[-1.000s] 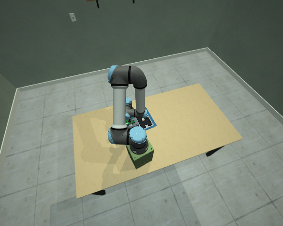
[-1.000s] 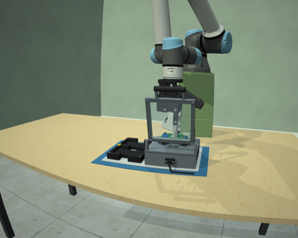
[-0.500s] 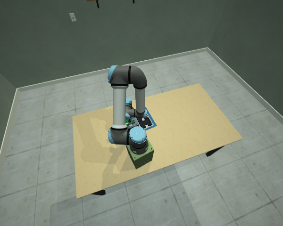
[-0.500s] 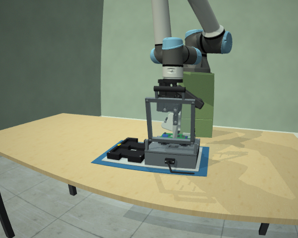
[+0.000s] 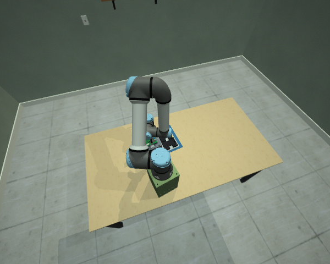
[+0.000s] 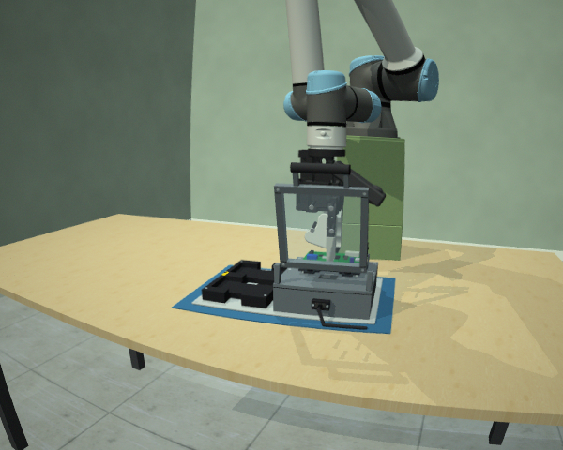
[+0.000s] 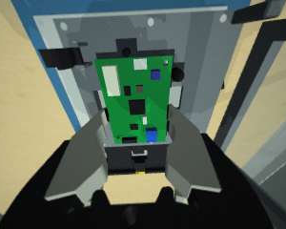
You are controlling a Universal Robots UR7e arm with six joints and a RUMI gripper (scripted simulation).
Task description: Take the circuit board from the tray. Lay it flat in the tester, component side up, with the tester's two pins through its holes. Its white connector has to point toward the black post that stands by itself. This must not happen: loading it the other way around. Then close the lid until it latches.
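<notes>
The green circuit board [image 7: 133,97] is between my gripper's [image 7: 137,119] two grey fingers, component side up, and the gripper is shut on its long edges. It sits level over the grey tester's [image 6: 324,291] nest, at about the height of the tester's top [image 6: 330,257]. I cannot tell whether it rests on the pins. A white part [image 7: 111,81] lies on the board's left side. A black post [image 7: 177,73] stands just right of the board. The tester's lid [image 6: 320,222] stands upright and open, in front of my gripper [image 6: 327,232].
The black tray [image 6: 237,288] lies left of the tester on the blue mat [image 6: 291,314], with nothing in it. A black cable [image 6: 340,323] runs from the tester's front. The green robot pedestal [image 6: 373,193] stands behind the tester. The lid frame's bars stand close by my wrist.
</notes>
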